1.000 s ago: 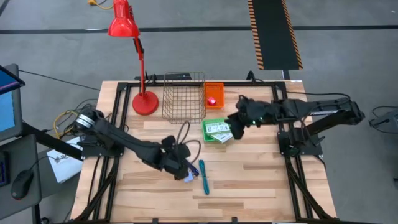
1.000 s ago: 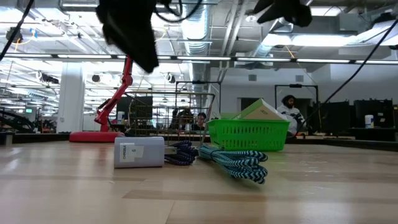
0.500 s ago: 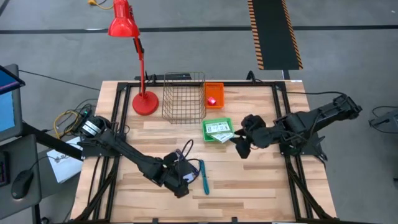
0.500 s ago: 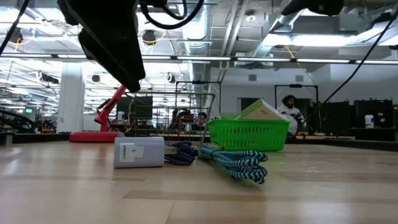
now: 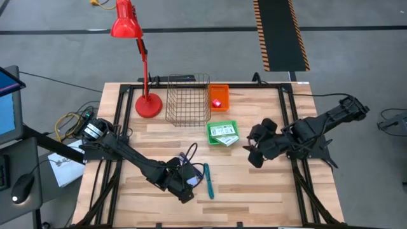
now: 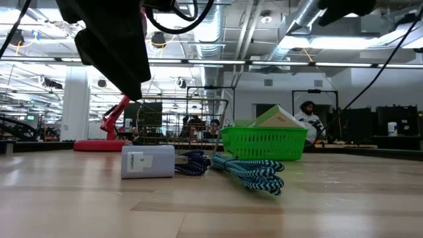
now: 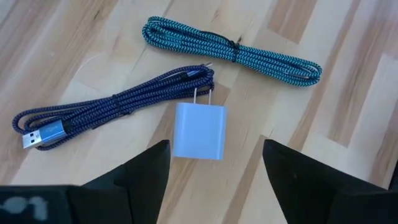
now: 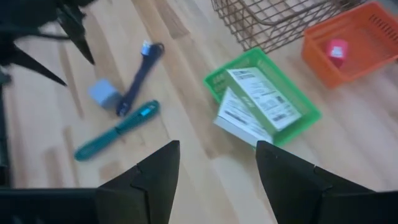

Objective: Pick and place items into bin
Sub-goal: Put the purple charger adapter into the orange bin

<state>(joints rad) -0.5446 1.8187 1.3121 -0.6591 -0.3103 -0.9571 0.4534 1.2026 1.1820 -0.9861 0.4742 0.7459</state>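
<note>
Right hand (image 5: 254, 152), fingers apart and empty, has backed off from the green bin (image 5: 222, 133) now holding 2 white packets (image 8: 252, 102), while left hand (image 7: 214, 171), spread and empty, has come down over the pale-blue charger (image 7: 199, 130) beside blue cable (image 7: 118, 102) on the desk (image 5: 267, 184), likely next pick.

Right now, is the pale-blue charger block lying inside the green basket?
No. The pale-blue charger block lies on the bare wooden table beside the dark blue cable, with no basket around it.
</note>
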